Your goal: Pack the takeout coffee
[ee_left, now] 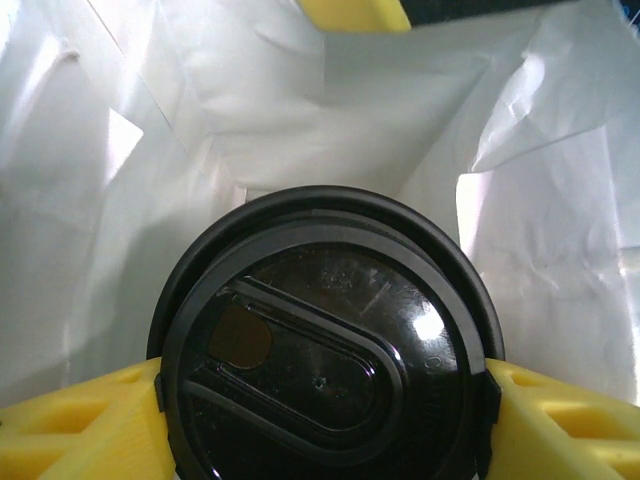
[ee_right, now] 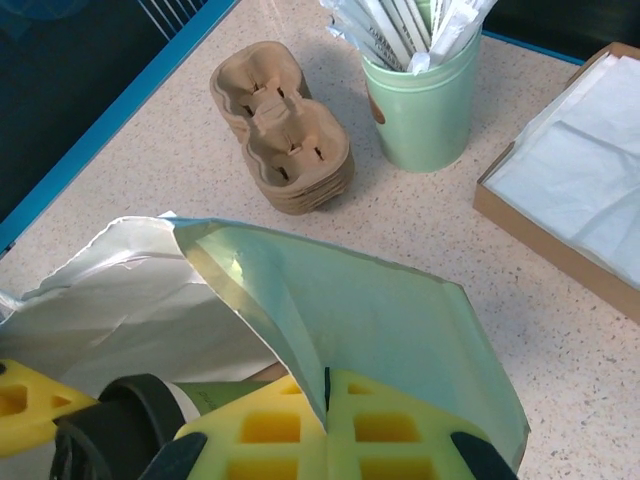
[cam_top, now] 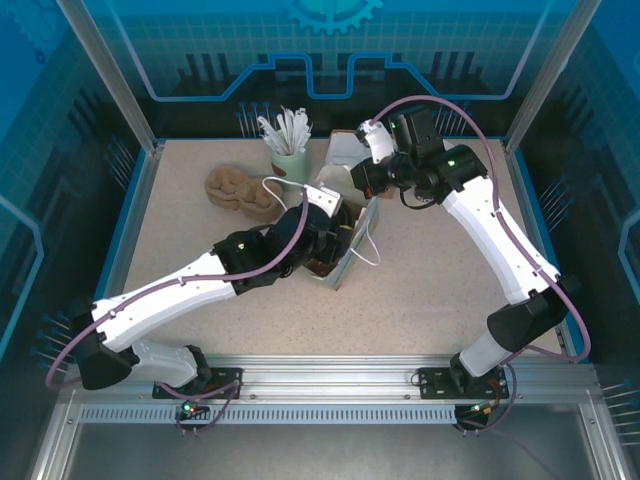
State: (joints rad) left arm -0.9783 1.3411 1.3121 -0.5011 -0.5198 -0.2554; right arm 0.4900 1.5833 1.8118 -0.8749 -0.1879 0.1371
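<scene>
Holds the takeout coffee (ee_left: 320, 340) by its black lid in the left gripper (ee_left: 325, 415), yellow fingers (ee_left: 70, 425) closed on both sides, inside the white bag (ee_left: 300, 130); seemingly high in it, hard to tell. Pinches the bag's upper edge tight in the right gripper (ee_right: 326, 405). Beyond: stacked pulp cup carriers (ee_right: 285, 130), green cup of wrapped straws (ee_right: 425, 110)

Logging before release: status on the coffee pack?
Left gripper shut on the takeout coffee, inside the bag. Right gripper pinching bag wall, mouth open. No obstruction seen.
</scene>
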